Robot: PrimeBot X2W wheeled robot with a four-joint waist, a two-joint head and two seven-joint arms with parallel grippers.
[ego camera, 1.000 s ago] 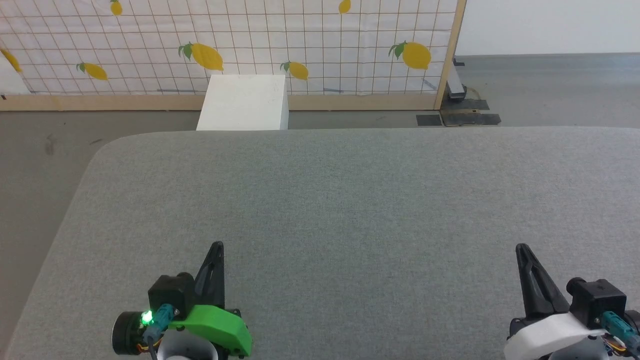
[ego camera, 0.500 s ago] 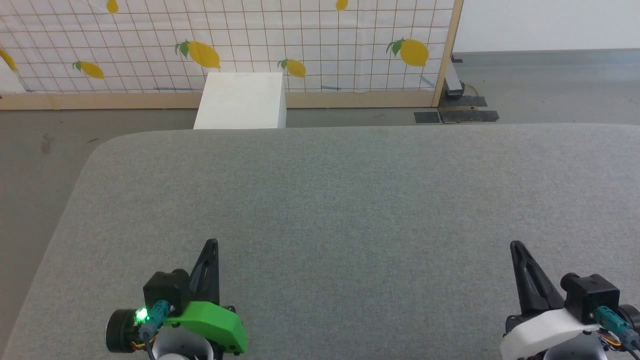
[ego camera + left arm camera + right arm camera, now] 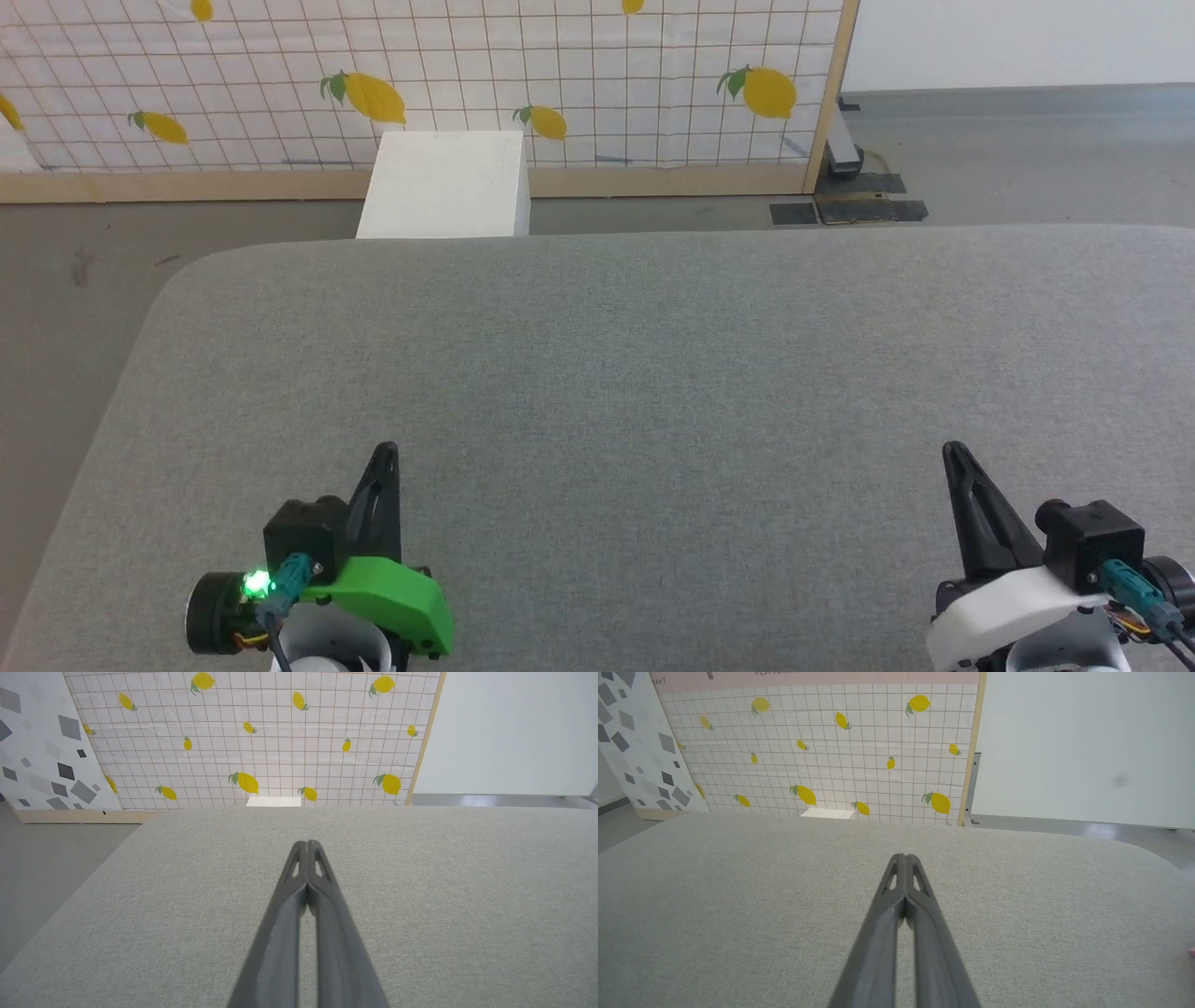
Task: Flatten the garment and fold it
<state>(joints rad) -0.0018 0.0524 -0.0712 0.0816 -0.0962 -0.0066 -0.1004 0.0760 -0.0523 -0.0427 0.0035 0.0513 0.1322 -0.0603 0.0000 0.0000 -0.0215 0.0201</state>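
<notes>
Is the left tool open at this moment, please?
No, the left tool is shut: its two fingers meet at the tips with nothing between them.

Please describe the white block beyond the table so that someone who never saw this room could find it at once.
Start at the big grey cloth-covered table and look past its far edge to the lemon-printed screen. The white block stands between them, left of centre. It is plain white and boxy, while the screen behind it carries a grid and yellow lemons.
</notes>
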